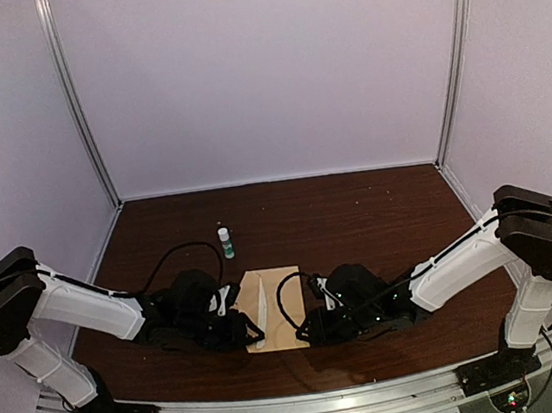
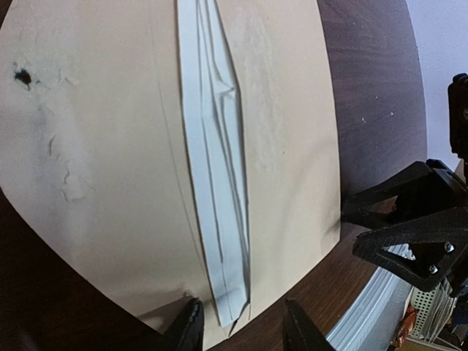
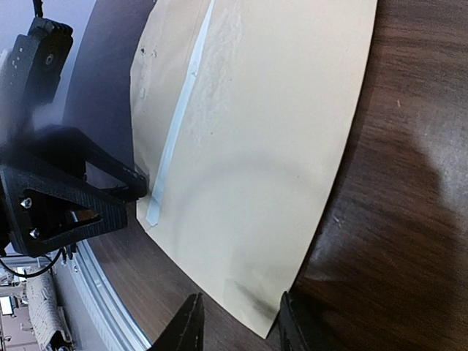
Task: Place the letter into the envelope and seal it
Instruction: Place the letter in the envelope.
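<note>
Top external view showed the pale cream paper letter (image 1: 260,317) lying lengthwise along the middle of the flat tan kraft envelope (image 1: 283,301), nearer the left gripper (image 1: 242,323) than the right gripper (image 1: 304,329), both with jaws apart and empty.

Left gripper (image 2: 241,333), right gripper (image 3: 238,329), both low, facing inward, jaws parted

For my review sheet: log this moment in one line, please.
envelope lying flat | letter showing as narrow pale strip along it | left gripper open at strip's end | right gripper open at envelope corner
</note>
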`<control>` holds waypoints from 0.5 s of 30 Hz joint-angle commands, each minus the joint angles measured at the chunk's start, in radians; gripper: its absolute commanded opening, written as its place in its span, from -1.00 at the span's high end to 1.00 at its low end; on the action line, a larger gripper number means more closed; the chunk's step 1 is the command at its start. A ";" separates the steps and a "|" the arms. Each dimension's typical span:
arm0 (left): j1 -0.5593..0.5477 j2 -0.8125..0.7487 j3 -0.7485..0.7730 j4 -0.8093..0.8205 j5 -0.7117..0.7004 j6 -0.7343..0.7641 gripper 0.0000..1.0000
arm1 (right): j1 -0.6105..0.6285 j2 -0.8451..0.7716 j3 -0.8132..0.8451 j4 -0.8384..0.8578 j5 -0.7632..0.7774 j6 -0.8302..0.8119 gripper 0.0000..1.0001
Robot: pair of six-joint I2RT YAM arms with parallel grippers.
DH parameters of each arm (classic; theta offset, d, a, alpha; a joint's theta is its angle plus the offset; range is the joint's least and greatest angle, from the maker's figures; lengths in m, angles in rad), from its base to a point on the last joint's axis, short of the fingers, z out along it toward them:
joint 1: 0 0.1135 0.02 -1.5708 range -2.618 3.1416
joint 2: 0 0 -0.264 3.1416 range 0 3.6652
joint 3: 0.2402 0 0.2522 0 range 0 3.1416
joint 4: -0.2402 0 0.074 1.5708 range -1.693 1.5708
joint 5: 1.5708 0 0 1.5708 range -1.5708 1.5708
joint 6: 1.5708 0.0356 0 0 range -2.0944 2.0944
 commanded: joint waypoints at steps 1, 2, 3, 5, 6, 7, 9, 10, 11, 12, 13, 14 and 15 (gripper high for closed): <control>-0.003 0.030 -0.006 0.009 0.013 -0.006 0.26 | 0.006 0.032 0.018 -0.013 -0.012 0.003 0.31; -0.003 0.031 -0.007 0.013 0.013 -0.006 0.26 | 0.006 0.035 0.020 -0.013 -0.015 0.002 0.32; -0.003 0.032 -0.007 0.015 0.014 -0.008 0.26 | 0.007 0.037 0.021 -0.013 -0.017 0.002 0.33; -0.003 0.039 -0.007 0.019 0.017 -0.008 0.26 | 0.006 0.042 0.024 -0.014 -0.020 0.002 0.34; -0.003 0.042 -0.007 0.021 0.018 -0.010 0.26 | 0.006 0.043 0.026 -0.016 -0.021 0.002 0.35; -0.003 0.043 -0.007 0.021 0.021 -0.010 0.26 | 0.006 0.045 0.026 -0.015 -0.021 0.000 0.36; -0.003 0.047 -0.008 0.025 0.022 -0.012 0.26 | 0.006 0.046 0.028 -0.016 -0.022 0.002 0.36; -0.002 0.050 -0.008 0.024 0.023 -0.011 0.26 | 0.006 0.048 0.029 -0.017 -0.022 0.001 0.37; -0.003 0.051 -0.008 0.026 0.023 -0.011 0.26 | 0.006 0.047 0.029 -0.017 -0.023 0.001 0.37; -0.002 0.051 -0.008 0.026 0.025 -0.012 0.26 | 0.006 0.048 0.029 -0.018 -0.023 0.001 0.37; -0.003 0.053 -0.008 0.028 0.025 -0.011 0.26 | 0.006 0.047 0.030 -0.017 -0.023 0.001 0.37; -0.002 0.054 -0.008 0.029 0.027 -0.012 0.26 | 0.006 0.047 0.030 -0.019 -0.022 0.002 0.38; -0.003 0.055 -0.008 0.031 0.028 -0.014 0.26 | 0.006 0.047 0.030 -0.019 -0.022 0.002 0.38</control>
